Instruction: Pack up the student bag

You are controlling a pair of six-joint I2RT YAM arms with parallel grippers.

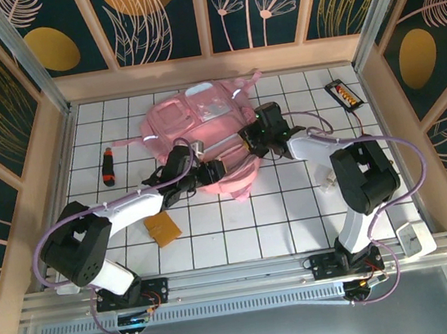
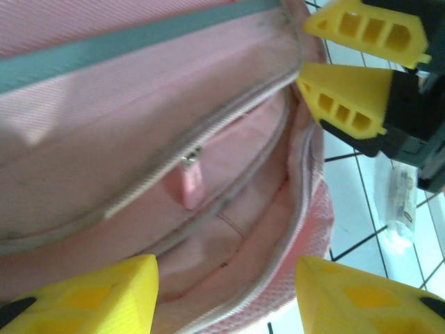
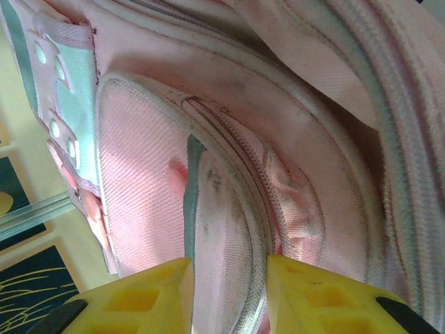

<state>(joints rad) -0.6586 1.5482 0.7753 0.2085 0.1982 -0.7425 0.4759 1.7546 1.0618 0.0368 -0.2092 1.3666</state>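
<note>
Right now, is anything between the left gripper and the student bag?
Nothing visible. The left gripper hangs right over the open student bag, jaws apart, looking straight into the pink lining. The right gripper sits at the bag's rim, off to the side.

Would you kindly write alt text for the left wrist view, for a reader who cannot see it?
A soft pink fabric backpack lies unzipped, a pink zip pull showing inside. The left gripper hangs open over its mouth, and the right gripper sits beside the rim, upper right.
</note>
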